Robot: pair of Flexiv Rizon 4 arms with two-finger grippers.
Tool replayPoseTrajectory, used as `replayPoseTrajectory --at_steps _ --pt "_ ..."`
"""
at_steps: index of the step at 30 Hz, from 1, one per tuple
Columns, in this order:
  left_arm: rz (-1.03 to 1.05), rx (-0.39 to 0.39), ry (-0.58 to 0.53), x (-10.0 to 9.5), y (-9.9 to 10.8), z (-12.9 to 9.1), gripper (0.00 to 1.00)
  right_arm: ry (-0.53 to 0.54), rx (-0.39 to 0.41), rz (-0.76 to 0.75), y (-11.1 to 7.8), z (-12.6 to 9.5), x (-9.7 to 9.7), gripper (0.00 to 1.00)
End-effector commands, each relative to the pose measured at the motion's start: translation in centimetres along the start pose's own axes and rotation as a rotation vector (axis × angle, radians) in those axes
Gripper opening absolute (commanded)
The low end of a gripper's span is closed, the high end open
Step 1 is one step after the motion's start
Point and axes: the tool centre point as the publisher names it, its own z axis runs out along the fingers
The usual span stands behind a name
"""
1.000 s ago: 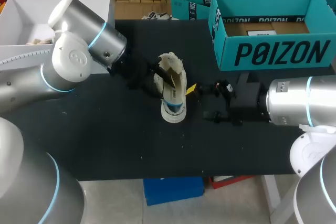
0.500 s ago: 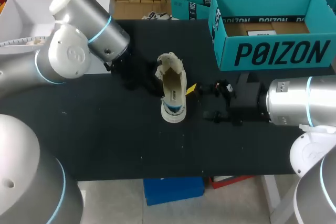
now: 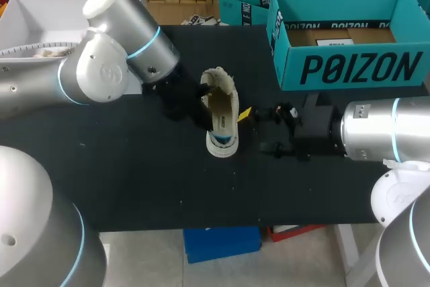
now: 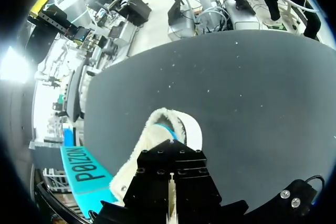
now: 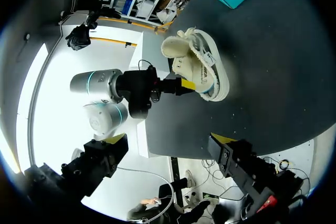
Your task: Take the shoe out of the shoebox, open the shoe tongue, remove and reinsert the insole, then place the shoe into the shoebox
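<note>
A white open box [image 3: 27, 15] sits at the table's [image 3: 134, 179] far left corner; the tabletop is matte black. The left gripper [image 3: 193, 101], blocky and dark, is up against the shoe's [image 3: 220, 115] fleecy collar; I cannot tell whether its jaws grip. The cream shoe stands on its ribbed sole, outside the shoebox [image 3: 356, 65]. The right gripper [image 3: 259, 131] is just beside it, spread wide, holding nothing. The teal cardboard shoebox is rectangular and lidless.
</note>
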Motion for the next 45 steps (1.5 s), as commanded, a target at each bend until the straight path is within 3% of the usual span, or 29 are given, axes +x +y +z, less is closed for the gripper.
replayPoseTrajectory --at_steps 1,4,23,36,39,45 --pt "0.001 0.000 0.022 -0.5 0.3 1.5 0.00 0.000 0.001 0.000 0.0 0.0 0.0 1.00" --pt "0.008 -0.007 0.046 -0.7 0.6 2.4 0.05 0.000 0.001 0.000 0.0 0.0 0.0 1.00" --pt "-0.011 -0.014 0.141 0.2 1.7 4.3 0.04 0.000 0.001 0.000 0.0 0.0 0.0 1.00" --pt "0.039 -0.046 0.128 -1.5 0.6 -0.3 0.07 0.000 0.001 0.000 0.0 0.0 0.0 1.00" --pt "0.046 -0.052 0.132 -1.6 0.1 -1.6 0.18 0.000 0.001 0.000 0.0 0.0 0.0 1.00" --pt "0.037 -0.067 0.141 -0.8 -0.3 -3.6 0.26 0.000 0.001 0.000 0.0 0.0 0.0 1.00"
